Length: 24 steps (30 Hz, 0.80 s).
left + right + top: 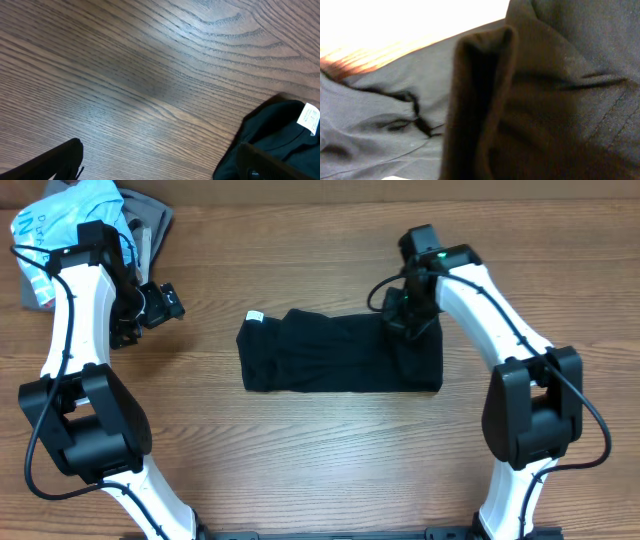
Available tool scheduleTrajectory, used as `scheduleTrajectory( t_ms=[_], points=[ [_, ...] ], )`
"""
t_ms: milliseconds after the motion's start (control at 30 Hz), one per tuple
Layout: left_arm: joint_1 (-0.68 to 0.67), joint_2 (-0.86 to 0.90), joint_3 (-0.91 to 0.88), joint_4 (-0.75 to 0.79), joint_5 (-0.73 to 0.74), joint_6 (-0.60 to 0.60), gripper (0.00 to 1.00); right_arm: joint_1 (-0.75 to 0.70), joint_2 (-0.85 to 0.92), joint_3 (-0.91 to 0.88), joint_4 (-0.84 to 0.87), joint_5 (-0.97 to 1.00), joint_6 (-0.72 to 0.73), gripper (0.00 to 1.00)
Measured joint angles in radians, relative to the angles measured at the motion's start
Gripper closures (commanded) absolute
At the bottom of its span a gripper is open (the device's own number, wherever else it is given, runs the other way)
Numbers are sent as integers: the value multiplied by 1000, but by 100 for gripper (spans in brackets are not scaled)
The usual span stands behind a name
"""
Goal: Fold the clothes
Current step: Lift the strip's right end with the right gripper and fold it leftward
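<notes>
One limp black garment (320, 355), likely best pinched at its 3 o'clock edge, is met there by right gripper (406, 320), closed on it; left gripper (168, 302) is spread, empty.

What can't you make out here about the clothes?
Garment label: print too small, left wrist view.
Clothes pile: overhead, cut by edge, left arm covers it.
</notes>
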<state>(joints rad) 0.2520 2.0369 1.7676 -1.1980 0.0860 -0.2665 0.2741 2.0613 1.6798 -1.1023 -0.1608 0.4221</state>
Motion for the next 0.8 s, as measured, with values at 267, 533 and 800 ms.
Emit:
scheduleTrajectory(
  t_ms=[267,533,800],
  points=[
    [0,0,0,1,0,0,0,68,0,-32,92,-10,41,58],
    [0,0,0,1,0,0,0,82,1,-30,82,-27,45,51],
    [0,0,0,1,0,0,0,26,-3,102,-36,10,22,27]
  ],
)
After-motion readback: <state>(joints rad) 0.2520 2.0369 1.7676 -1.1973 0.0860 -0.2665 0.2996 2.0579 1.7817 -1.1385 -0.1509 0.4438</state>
